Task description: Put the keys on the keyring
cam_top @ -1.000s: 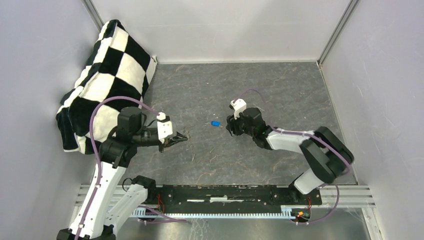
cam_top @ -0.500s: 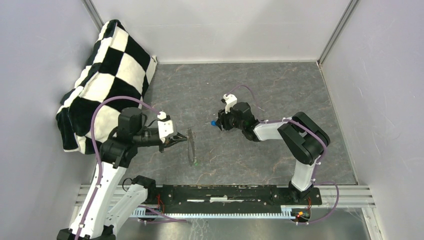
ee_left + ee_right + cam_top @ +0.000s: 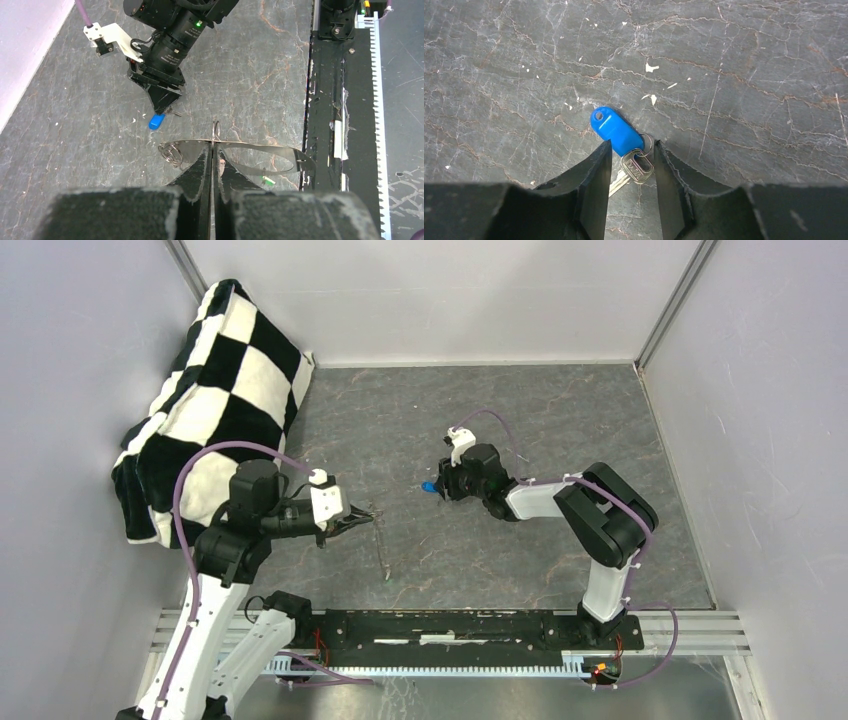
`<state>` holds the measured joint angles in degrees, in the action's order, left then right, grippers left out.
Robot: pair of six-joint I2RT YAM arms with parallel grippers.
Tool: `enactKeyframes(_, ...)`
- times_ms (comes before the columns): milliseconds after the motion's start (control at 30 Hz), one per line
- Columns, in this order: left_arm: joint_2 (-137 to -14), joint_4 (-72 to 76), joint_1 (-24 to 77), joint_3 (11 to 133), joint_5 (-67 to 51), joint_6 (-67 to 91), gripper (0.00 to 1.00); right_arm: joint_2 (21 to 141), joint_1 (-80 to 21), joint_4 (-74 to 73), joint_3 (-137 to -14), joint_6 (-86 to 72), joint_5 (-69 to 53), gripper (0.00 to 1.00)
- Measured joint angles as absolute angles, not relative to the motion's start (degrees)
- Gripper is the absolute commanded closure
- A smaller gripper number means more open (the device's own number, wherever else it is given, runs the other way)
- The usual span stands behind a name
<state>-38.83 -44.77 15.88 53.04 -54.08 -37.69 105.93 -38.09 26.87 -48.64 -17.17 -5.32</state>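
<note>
- My right fingers point(image 3: 594, 180) stand apart, one on each side of the blue key point(image 3: 616, 131). They are not pinching it, though the gap at either side is slim.
- The blue key lies flat on the surface point(image 3: 749, 75). Its plastic head points away from my palm and a little left, and its metal blade runs back into the gap between my fingers.
- So its long axis is slanted to my closing line, not square across it. I judge that a squeeze from here would catch the metal bow and the small ring rather than the plastic head.
- My left fingers point(image 3: 197, 170) are closed tight on the keyring point(image 3: 172, 150), pinching its thin wire near the middle of its upper run. The loop stretches out sideways in front of them, clear of the surface.
- The green key point(image 3: 268, 181) shows as a small speck at the loop's lower edge. I cannot tell whether it is threaded on.
- The blue key lies beyond the loop, well apart from it, and my right arm is much the nearer. Once gripped, the key must travel left toward the keyring.
</note>
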Motion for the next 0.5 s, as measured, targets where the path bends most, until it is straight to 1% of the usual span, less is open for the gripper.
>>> enactKeyframes(267,-38.6,-44.3,15.9,52.5,-54.1,-37.7,0.98,106.0,-38.1,26.3,-48.4,-18.5,-5.6,0.64)
enactKeyframes(433,-38.3,-44.0,15.9,52.1,-54.1,-37.1,0.98,106.1,-38.1,25.6,-48.4,-18.9,-5.6,0.7)
enactKeyframes(500,-38.1,-43.7,15.9,52.1,-54.1,-37.0,0.98,106.4,-38.1,25.4,-48.4,-19.1,-5.5,0.75)
